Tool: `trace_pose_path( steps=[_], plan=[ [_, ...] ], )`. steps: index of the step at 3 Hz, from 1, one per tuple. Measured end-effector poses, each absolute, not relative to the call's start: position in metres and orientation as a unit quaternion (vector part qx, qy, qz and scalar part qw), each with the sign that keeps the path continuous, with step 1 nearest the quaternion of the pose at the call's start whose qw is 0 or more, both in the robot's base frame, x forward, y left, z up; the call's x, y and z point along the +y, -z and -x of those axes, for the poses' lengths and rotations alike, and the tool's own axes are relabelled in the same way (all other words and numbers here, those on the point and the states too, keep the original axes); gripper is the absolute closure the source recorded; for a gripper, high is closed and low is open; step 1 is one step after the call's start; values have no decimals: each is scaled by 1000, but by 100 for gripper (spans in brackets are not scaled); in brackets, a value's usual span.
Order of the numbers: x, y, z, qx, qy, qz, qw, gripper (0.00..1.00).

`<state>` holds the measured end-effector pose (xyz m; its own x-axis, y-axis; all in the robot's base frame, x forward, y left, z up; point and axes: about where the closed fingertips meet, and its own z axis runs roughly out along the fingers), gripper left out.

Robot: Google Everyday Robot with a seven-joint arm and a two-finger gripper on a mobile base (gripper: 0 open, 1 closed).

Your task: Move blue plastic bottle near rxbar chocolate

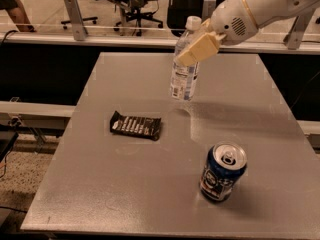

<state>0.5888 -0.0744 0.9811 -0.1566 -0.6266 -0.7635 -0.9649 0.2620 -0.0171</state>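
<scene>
The grey counter fills most of the frame. At upper centre the pincer clamps the blue plastic bottle near its shoulder (a high hold). The bottle could swing or topple when set beside the rxbar chocolate, left of centre. The far finger is hidden, and I cannot tell whether the base touches the counter.

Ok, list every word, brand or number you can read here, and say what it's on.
No text reads clearly.
On the blue plastic bottle: label print, too blurred to read.
On the rxbar chocolate: pale lettering, illegible.
On the blue can: white markings, unreadable.
On the gripper, shut on the bottle's upper part: no text.
</scene>
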Motion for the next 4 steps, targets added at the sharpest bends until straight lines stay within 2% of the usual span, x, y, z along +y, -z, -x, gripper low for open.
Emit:
trace_pose_path(
  steps=[2,3,4],
  plan=[
    [-53,-961,-560,691,-283,577,331,100],
    [-49,-951,-553,690,-280,587,319,82],
    [-46,-945,-548,689,-272,595,312,58]
  ],
)
